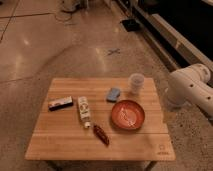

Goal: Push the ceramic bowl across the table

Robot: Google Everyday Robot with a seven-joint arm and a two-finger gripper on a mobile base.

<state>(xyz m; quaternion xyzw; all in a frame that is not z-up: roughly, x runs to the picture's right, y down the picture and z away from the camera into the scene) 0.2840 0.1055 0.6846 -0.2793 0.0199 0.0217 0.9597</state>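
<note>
Shallow orange-red ceramic bowl [128, 114] sits near the slatted wooden table's [60, 142] right edge, bare slats in front. The gripper is out of view past the white arm [192, 86], so I cannot tell its grip.

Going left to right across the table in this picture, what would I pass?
Dark packet, white tube, dark red item, blue sponge, ceramic bowl, robot arm; the gripper is out of view.

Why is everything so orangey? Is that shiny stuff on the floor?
Camera view: the light is dim and warm, tinting the table and ceramic bowl; pale glare patches sit on the polished floor; the top right corner falls into darkness; the white arm looks bright at the right edge, its gripper out of view.
</note>
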